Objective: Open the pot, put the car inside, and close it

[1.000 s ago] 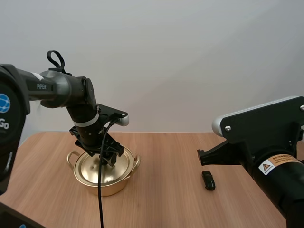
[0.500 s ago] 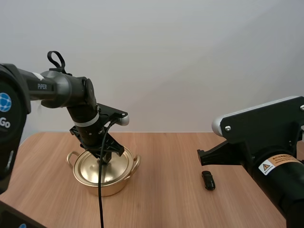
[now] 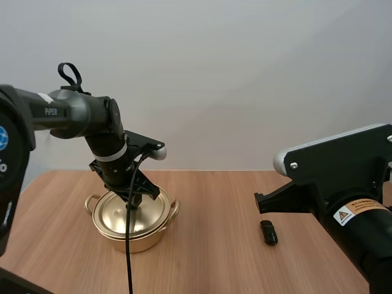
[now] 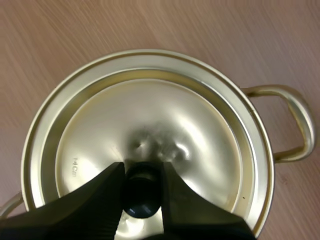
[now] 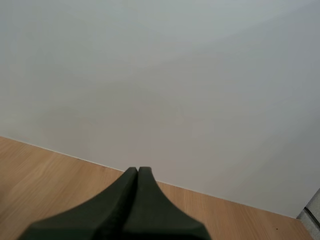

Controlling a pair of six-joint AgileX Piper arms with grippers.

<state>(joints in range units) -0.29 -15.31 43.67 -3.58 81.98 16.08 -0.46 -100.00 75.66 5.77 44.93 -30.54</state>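
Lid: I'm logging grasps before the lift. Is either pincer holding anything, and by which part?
The left pincer holds the lid by its dark knob, pinched between its tips. The right pincer is shut on nothing.

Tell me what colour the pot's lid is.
The lid is shiny gold, clearest in the left wrist view.

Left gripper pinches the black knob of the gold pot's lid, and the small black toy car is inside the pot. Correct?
No: the small black toy car lies out on the wooden table, as the high view shows. The left gripper does pinch the lid's black knob.
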